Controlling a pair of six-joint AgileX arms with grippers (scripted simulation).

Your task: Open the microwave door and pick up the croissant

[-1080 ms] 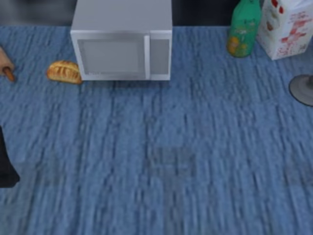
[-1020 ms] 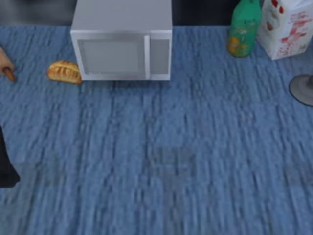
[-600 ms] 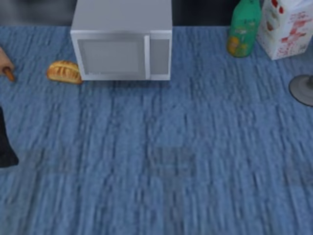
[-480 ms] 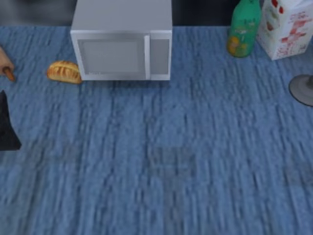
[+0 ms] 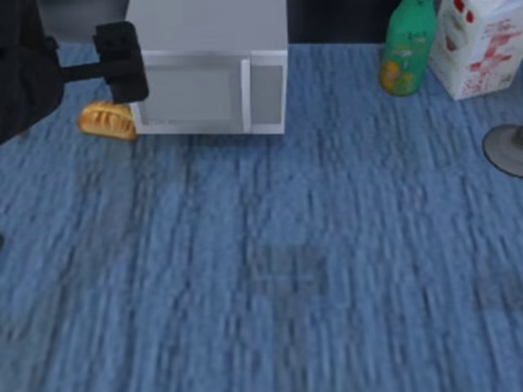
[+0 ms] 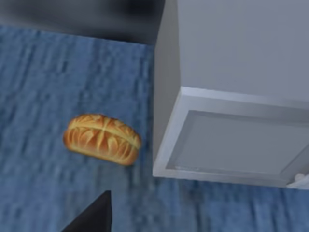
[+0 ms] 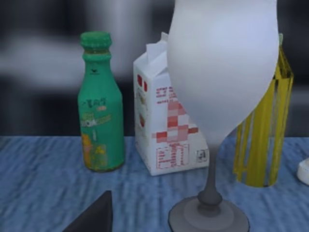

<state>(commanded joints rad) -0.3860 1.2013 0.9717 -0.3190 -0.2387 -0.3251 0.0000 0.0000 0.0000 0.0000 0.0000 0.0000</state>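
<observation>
Table: blue woven cloth (image 5: 327,245) covers the whole surface, with a dark background beyond its far edge.
Microwave: grey box (image 5: 208,24) at the far edge, left of centre in the top view, standing upright.
Microwave door: light-grey framed panel (image 5: 192,94) with a translucent window, shut flat against the front; a plain control strip (image 5: 267,91) sits on its right.
Left arm: dark body (image 5: 24,73) enters from the table's far-left corner.
Left gripper: black block (image 5: 122,59) held over the microwave's left front corner, above the door's left edge; whether the fingers are parted or closed cannot be told.
Milk carton: white with red print (image 5: 478,45), far-right corner.
Bottle: green with an orange label (image 5: 407,49), just beside the carton's left.
Glass: round grey foot (image 5: 507,149) at the right edge; stem and pale bowl (image 7: 219,72) fill the right wrist view.
Croissant: golden-brown, ridged (image 5: 107,120), lying on the cloth just left of the microwave's front corner, free of any grip.
Right arm: out of the top view.
</observation>
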